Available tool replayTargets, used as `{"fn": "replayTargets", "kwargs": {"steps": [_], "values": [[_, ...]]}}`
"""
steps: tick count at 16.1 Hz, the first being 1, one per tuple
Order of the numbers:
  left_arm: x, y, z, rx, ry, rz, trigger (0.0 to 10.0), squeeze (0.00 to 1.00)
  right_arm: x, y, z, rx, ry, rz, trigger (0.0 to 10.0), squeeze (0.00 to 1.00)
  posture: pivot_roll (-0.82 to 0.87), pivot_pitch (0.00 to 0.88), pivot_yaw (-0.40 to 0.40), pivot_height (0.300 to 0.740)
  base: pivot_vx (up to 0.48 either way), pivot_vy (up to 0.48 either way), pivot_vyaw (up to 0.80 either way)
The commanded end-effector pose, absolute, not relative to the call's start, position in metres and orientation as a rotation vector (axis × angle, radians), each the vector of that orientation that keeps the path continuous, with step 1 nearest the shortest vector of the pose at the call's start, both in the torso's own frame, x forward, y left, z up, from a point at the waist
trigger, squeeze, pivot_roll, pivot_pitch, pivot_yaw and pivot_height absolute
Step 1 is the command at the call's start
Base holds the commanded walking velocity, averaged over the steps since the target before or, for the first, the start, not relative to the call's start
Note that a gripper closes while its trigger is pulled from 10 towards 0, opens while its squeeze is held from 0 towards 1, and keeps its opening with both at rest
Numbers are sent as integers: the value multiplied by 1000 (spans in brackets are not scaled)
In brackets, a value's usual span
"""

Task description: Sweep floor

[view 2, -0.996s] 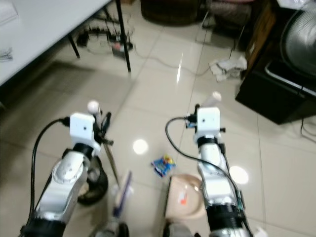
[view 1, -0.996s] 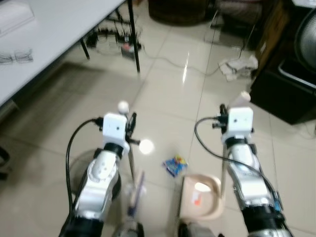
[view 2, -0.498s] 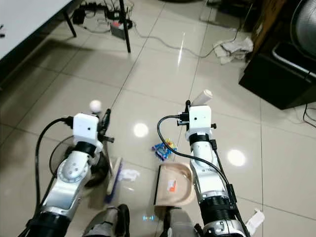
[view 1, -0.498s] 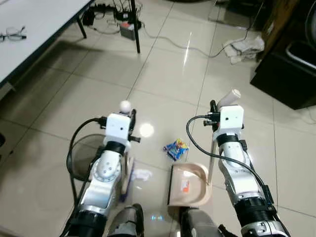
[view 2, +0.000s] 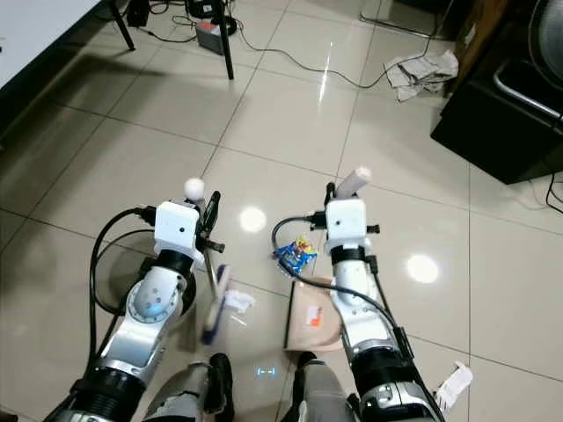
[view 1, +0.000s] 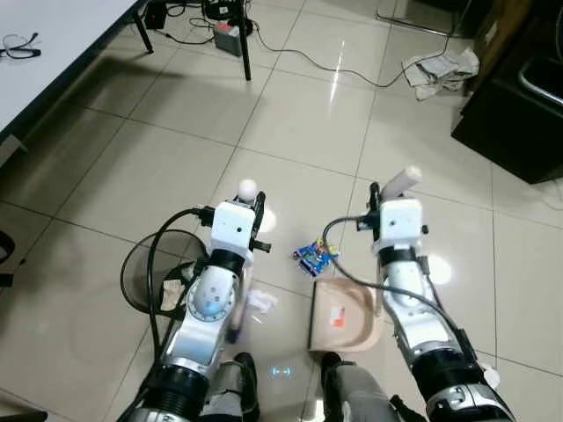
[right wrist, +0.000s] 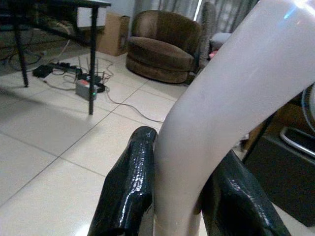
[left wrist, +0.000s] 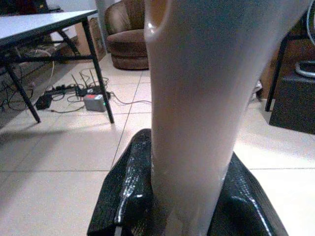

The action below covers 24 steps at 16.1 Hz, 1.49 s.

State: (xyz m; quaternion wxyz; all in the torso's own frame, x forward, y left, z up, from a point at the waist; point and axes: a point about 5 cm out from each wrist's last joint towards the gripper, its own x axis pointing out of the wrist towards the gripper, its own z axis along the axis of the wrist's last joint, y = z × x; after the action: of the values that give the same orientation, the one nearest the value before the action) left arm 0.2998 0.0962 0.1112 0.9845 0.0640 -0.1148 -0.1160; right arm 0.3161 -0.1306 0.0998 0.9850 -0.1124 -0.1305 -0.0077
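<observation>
Overhead, the dustpan [view 2: 310,318] lies beside a wrapper [view 2: 295,253]; close up, the left gripper [left wrist: 189,206] clasps the smooth broom handle [left wrist: 197,98], the right gripper [right wrist: 184,196] the curved dustpan handle [right wrist: 221,108].

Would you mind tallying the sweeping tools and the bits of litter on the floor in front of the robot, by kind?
Brooms: 1
Dustpans: 1
Blue snack wrappers: 1
White crumpled scraps: 2
Total: 5

tiled floor [view 1: 308,132] — wrapper [view 1: 315,257], dustpan [view 1: 341,318]
</observation>
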Motion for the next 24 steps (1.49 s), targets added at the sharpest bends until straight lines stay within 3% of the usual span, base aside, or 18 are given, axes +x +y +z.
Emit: {"fn": "replayTargets", "kwargs": {"steps": [1, 7, 10, 12, 17, 21, 24], "values": [[296, 90, 103, 44, -177, -245, 10000, 0, 312, -119, 92, -260, -266, 37, 10000, 0, -2, 333, 14, 740, 0, 0, 0], [303, 81, 117, -207, -155, -190, 10000, 0, 306, -94, 80, -231, -241, 119, 10000, 0, 4, 326, 10, 740, 0, 0, 0], [309, 75, 130, -331, -161, -189, 10000, 0, 308, -97, 80, -92, -207, 72, 10000, 0, 5, 313, 10, 740, 0, 0, 0], [311, 73, 134, -316, -175, -234, 10000, 0, 309, -101, 85, -49, -234, 72, 10000, 0, 3, 299, 13, 740, 0, 0, 0], [317, 81, 154, -186, -237, -395, 10000, 0, 297, -142, 98, 21, -313, -29, 10000, 0, 0, 237, 31, 740, 0, 0, 0], [319, 115, 198, -202, -330, -469, 10000, 0, 290, -175, 110, 37, -346, -112, 10000, 0, 2, 182, 46, 740, 0, 0, 0], [313, 133, 212, -240, -314, -519, 10000, 0, 291, -181, 116, 67, -318, -100, 10000, 0, 3, 149, 50, 740, 0, 0, 0]]}}
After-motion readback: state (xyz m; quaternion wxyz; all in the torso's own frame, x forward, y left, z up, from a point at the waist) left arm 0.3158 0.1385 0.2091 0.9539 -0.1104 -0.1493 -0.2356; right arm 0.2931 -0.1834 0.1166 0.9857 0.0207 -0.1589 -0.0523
